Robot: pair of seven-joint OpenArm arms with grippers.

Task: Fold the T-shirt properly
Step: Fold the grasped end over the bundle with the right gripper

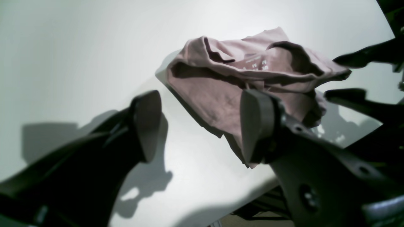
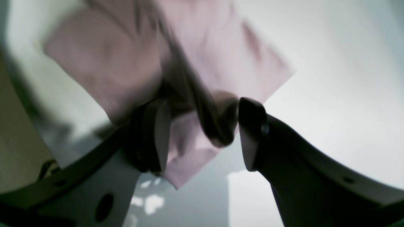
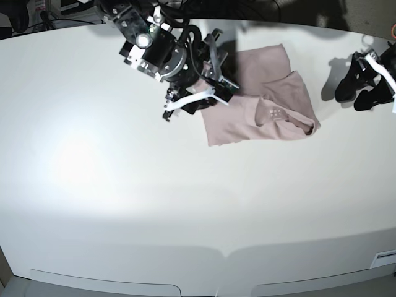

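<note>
The dusty-pink T-shirt (image 3: 260, 102) lies bunched and partly folded on the white table (image 3: 124, 198), at the back right in the base view. Its collar opening and pale label print (image 1: 255, 64) face up. My right gripper (image 3: 216, 77) is at the shirt's left edge, and its jaws stand open above the cloth (image 2: 202, 126). My left gripper (image 3: 357, 88) hovers open and empty to the right of the shirt, apart from it. The left wrist view shows the same gripper (image 1: 202, 126) with the T-shirt (image 1: 240, 75) beyond its fingers.
The right arm's body (image 3: 161, 49) with a lit lamp hangs over the table's back. Cables and gear (image 3: 62, 9) line the far edge. The table's edge (image 1: 252, 189) runs close behind the left gripper. The right arm's dark fingers (image 1: 363, 56) show beyond the shirt.
</note>
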